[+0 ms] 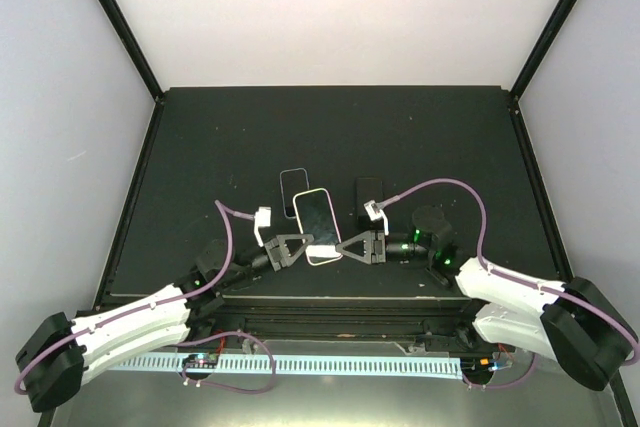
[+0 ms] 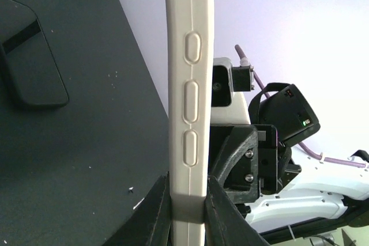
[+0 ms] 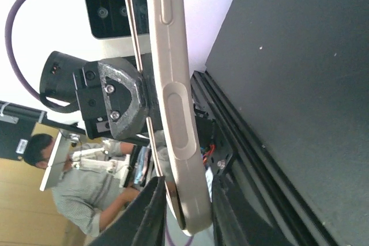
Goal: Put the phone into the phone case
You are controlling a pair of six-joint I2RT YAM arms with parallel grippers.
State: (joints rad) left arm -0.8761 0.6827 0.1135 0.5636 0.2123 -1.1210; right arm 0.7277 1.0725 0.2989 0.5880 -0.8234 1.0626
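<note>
A cream phone case (image 1: 318, 227) hangs above the table's middle, held between both grippers. The phone (image 1: 316, 215) lies in it with its dark screen up. My left gripper (image 1: 308, 245) is shut on the case's left long edge; in the left wrist view both fingers press the buttoned side of the case (image 2: 187, 84) at the gripper (image 2: 187, 211). My right gripper (image 1: 340, 247) holds the opposite edge. In the right wrist view its fingers (image 3: 151, 211) touch the case (image 3: 173, 84) on both sides, and the phone's thin metallic edge (image 3: 134, 33) stands slightly off the case.
A white-rimmed phone (image 1: 294, 187) lies flat just behind the held case. A black flat item (image 1: 370, 192) rests to its right and also appears in the left wrist view (image 2: 29, 67). The black table (image 1: 200, 147) has raised rails along its sides.
</note>
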